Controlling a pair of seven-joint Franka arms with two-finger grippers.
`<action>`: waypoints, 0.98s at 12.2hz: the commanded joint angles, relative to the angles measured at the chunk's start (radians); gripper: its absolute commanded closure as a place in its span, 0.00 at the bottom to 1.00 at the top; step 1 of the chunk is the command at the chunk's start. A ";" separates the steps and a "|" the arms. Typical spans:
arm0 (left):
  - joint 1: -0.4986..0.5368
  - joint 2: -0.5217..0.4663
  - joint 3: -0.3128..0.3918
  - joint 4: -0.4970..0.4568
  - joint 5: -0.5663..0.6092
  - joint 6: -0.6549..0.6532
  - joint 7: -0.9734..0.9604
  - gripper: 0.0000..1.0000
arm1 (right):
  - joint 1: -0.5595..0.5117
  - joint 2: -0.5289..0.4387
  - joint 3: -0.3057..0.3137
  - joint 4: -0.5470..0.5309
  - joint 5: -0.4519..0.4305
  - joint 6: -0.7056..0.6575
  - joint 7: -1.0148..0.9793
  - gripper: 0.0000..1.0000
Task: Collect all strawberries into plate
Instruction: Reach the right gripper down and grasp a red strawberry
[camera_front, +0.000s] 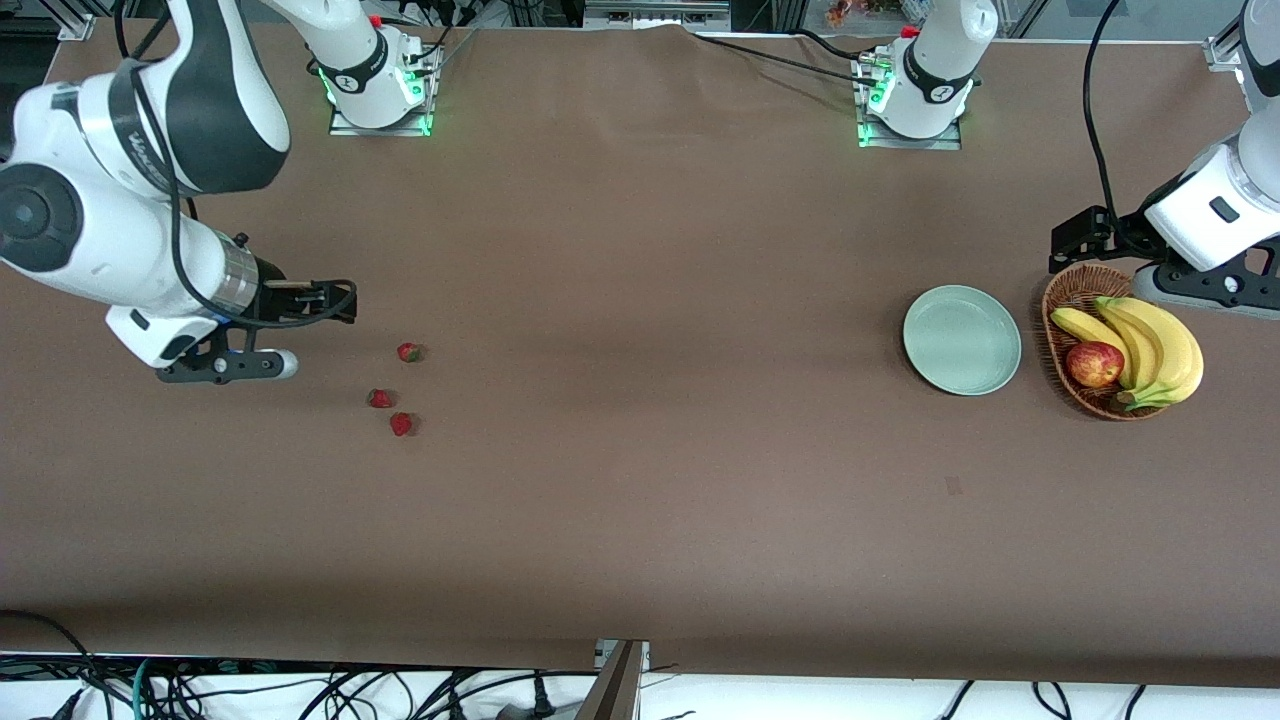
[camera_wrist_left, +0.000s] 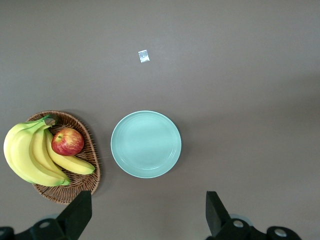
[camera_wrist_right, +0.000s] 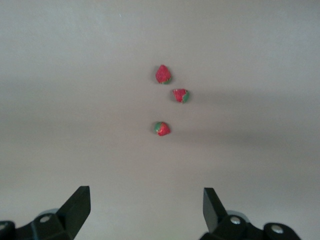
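Three strawberries (camera_front: 409, 352) (camera_front: 380, 398) (camera_front: 402, 424) lie close together on the brown table toward the right arm's end. They also show in the right wrist view (camera_wrist_right: 163, 74) (camera_wrist_right: 181, 95) (camera_wrist_right: 161, 128). The pale mint-green plate (camera_front: 962, 340) is empty, toward the left arm's end, and shows in the left wrist view (camera_wrist_left: 145, 144). My right gripper (camera_front: 335, 300) (camera_wrist_right: 146, 200) is open and empty over bare table beside the berries. My left gripper (camera_front: 1075, 240) (camera_wrist_left: 147, 205) is open and empty over the table by the plate and basket.
A brown wicker basket (camera_front: 1060, 300) (camera_wrist_left: 75, 192) stands beside the plate, holding bananas (camera_front: 1150, 345) (camera_wrist_left: 25, 155) and a red-yellow apple (camera_front: 1094, 364) (camera_wrist_left: 67, 141). A small pale scrap (camera_wrist_left: 143, 56) lies on the table, nearer the front camera than the plate.
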 joint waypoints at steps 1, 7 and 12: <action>0.000 0.012 0.000 0.024 -0.002 0.000 0.005 0.00 | 0.002 -0.026 0.006 -0.115 0.005 0.011 -0.009 0.01; 0.000 0.012 0.000 0.026 -0.005 0.000 0.005 0.00 | 0.004 -0.023 0.009 -0.489 0.009 0.410 -0.007 0.02; 0.000 0.012 0.000 0.026 -0.008 0.000 0.005 0.00 | 0.005 0.048 0.010 -0.548 0.011 0.561 -0.003 0.07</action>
